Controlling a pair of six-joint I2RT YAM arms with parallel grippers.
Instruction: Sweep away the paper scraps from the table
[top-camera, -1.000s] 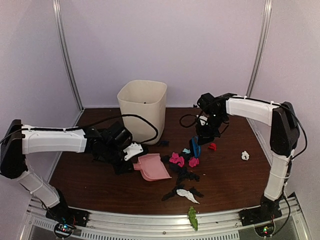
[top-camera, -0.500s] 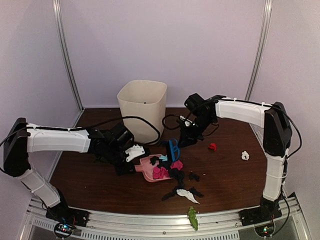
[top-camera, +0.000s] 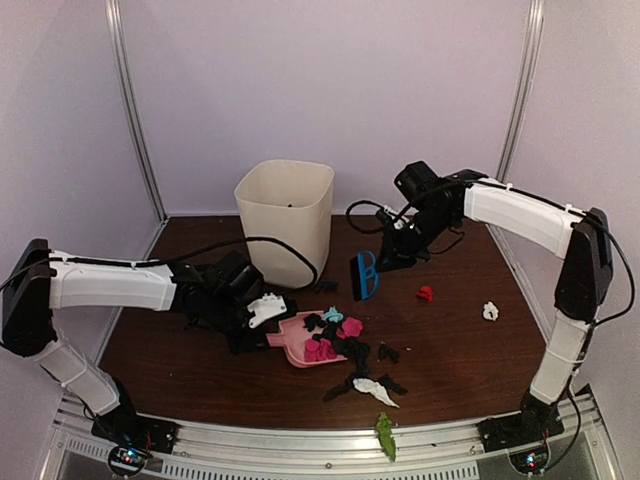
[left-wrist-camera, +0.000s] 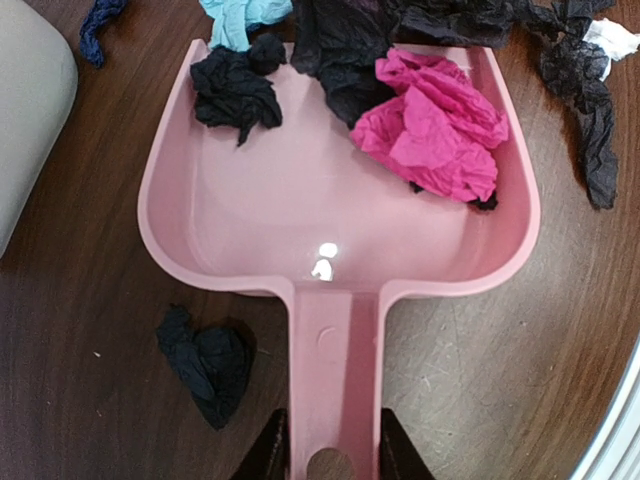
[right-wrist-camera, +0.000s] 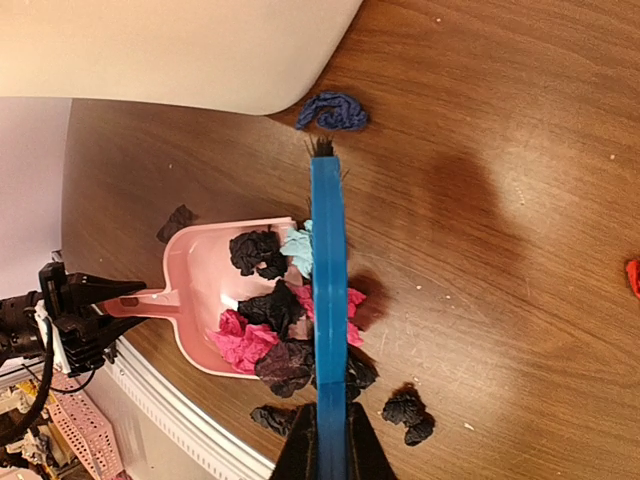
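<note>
**Lilac booth, dark wood top**

Pale lilac walls (top-camera: 330, 90) enclose a dark reddish-brown wooden table (top-camera: 470, 350), with a cream plastic bin (top-camera: 285, 215) at its back. At left we see the left gripper (left-wrist-camera: 330, 455) pinching the handle of a pink plastic dustpan (left-wrist-camera: 290, 200), whose mouth opens rightward. Crumpled paper scraps (left-wrist-camera: 430, 125) in black, magenta and light blue lie in that mouth, with others on the wood beside it. The right gripper (right-wrist-camera: 328, 450) clamps a blue hand brush (right-wrist-camera: 328, 260), its long axis across the jaws, nearly upright in the picture.

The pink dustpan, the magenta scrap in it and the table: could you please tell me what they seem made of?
Pink dustpan: likely moulded plastic, smooth and glossy, with bright glints near the handle. Magenta scrap: paper, matte, sharply creased. Table: wood-grain surface, slightly shiny; solid wood or laminate, I cannot tell.
</note>
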